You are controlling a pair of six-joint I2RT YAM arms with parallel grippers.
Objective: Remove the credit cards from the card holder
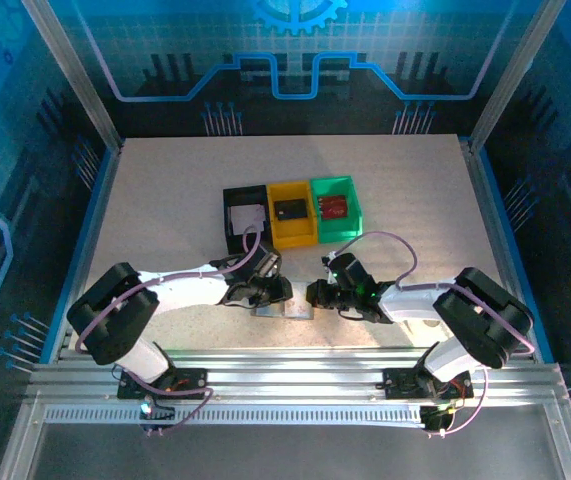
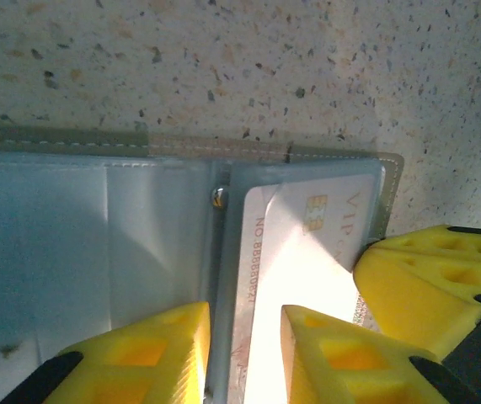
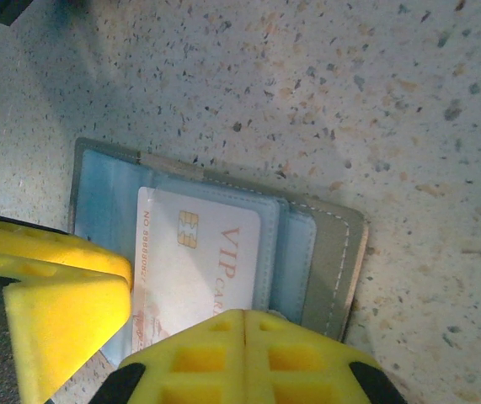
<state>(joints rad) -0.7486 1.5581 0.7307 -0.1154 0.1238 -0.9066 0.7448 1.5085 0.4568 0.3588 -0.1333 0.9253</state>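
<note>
Both arms reach low to the card holder (image 3: pixel 334 252), left gripper (image 2: pixel 244 328) parted astride a credit card (image 2: pixel 299 261), right gripper (image 3: pixel 244 326) closed.

Top cam sat high behind the arm bases (image 1: pixel 285 385), looking down and forward over the whole table (image 1: pixel 165 200). Both wrist cams were way closer, aimed down past their own yellow fingers (image 2: pixel 147 353) at the tabletop. They shared the open card holder (image 2: pixel 55 236) and its pale VIP card (image 2: pixel 307 261).
</note>
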